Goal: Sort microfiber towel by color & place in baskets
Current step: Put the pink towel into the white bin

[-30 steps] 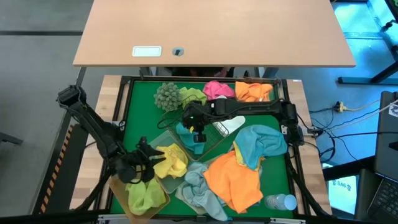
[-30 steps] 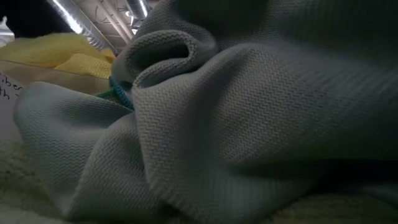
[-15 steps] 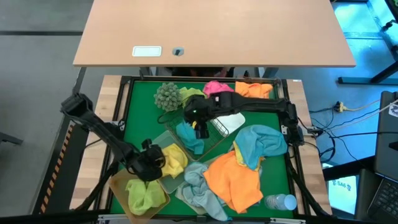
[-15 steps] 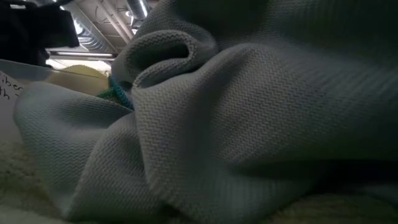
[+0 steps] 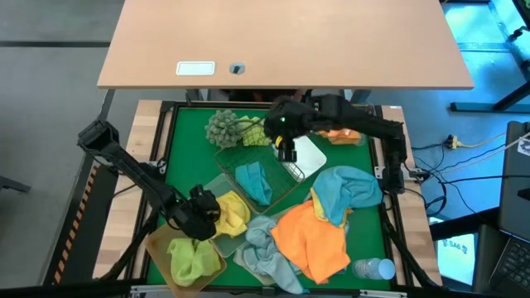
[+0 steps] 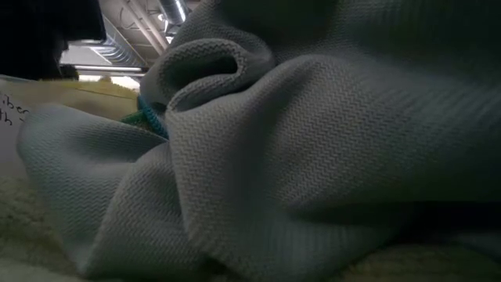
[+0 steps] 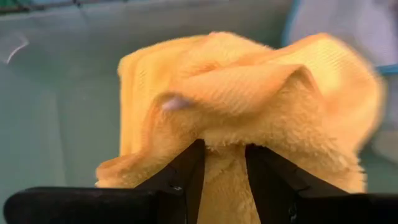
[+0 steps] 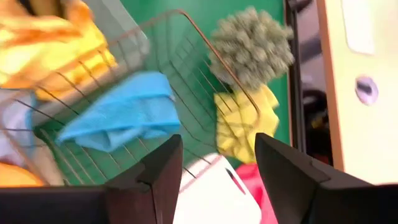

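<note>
Writing: in the low view, a few handwritten letters on a pale panel at the left edge, too cut off to read; the white label on the wooden desk beyond the table is illegible from above.

Left claw sits at the near left of the green table; its fingers are clamped on a yellow towel, a fold pinched between them; that towel bunches over the clear basket, beside the amber basket holding a lime green towel.

Right claw hovers over the far end of the wire basket, fingers spread apart, nothing between them; a blue towel lies in that basket, long axis running roughly near-to-far.

Around: grey-green bobbly ball at far left with a lime towel next to it; white basket just beside the right claw; orange towel at the far right, partly hidden by the right arm; large orange towel and light blue towels heaped at near right; clear bottle at the near right corner.

Low view is blocked almost wholly by a pale grey-blue towel.
</note>
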`<state>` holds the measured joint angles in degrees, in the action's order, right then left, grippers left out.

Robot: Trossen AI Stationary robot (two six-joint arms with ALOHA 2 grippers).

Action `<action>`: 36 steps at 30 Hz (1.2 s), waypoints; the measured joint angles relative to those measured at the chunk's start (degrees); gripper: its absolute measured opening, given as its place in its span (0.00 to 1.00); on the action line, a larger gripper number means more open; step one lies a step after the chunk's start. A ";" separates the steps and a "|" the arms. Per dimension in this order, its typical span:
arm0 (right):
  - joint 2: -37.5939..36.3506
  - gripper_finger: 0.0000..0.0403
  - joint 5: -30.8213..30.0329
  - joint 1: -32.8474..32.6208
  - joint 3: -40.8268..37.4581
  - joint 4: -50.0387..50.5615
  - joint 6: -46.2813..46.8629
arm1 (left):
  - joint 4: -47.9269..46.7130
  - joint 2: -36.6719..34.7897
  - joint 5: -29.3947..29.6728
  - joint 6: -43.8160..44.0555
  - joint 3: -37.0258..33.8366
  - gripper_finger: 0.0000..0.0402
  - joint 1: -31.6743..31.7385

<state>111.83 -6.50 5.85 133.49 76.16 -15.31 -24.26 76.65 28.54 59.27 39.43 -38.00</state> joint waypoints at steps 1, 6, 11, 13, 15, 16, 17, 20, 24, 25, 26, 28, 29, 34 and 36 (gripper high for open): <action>0.00 0.50 0.06 1.05 0.00 0.48 0.00 | -0.03 -0.93 -0.47 -0.36 0.24 0.28 -0.04; 0.61 0.50 3.47 7.96 0.00 2.03 -0.59 | -0.01 -4.83 -2.41 -2.73 2.04 0.28 -0.29; 1.83 0.50 9.61 15.59 -0.07 2.02 -1.69 | 0.07 -7.40 -2.39 -4.37 3.31 0.28 -0.33; 2.96 0.50 10.56 18.31 0.02 1.86 -1.69 | 0.60 -7.93 -2.36 -4.92 3.58 0.28 -0.33; 4.24 0.50 11.15 21.12 -0.02 2.54 -1.69 | 0.94 -8.23 -2.35 -5.76 3.59 0.28 -0.33; 5.07 0.50 11.18 22.14 -0.02 2.50 -1.69 | 1.23 -8.25 -2.35 -5.86 3.59 0.28 -0.33; 5.83 0.50 11.28 23.28 -0.02 2.46 -1.69 | 1.27 -8.25 -2.36 -5.89 3.59 0.28 -0.33; 8.65 0.50 11.55 26.01 -0.02 2.41 -1.69 | 1.22 -8.25 -2.33 -5.88 3.59 0.28 -0.33; 13.12 0.50 11.58 28.87 -0.05 1.91 -1.71 | 1.22 -8.25 -2.23 -5.88 3.59 0.28 -0.33; 14.15 0.50 11.61 29.58 -0.10 1.88 -1.71 | 1.21 -8.25 -2.20 -5.88 3.59 0.28 -0.32; 15.18 0.50 11.63 30.11 -0.11 1.92 -1.71 | 1.22 -8.25 -2.17 -5.86 3.59 0.28 -0.32; 17.22 0.50 11.67 30.92 -0.11 1.64 -1.71 | 1.21 -8.25 -2.13 -5.87 3.59 0.28 -0.28; 18.21 0.50 11.67 31.29 -0.11 1.72 -1.71 | 1.19 -8.25 -2.13 -5.86 3.59 0.28 -0.28; 22.37 0.50 11.55 31.88 -0.11 1.40 -3.26 | 1.19 -8.23 -2.08 -5.88 3.59 0.28 -0.26; 23.66 0.50 11.07 31.69 -0.11 1.23 -4.86 | 1.18 -8.23 -1.84 -5.88 3.59 0.28 -0.27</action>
<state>135.49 4.57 37.54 133.38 77.39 -20.17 -23.09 68.42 26.70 53.39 43.03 -38.27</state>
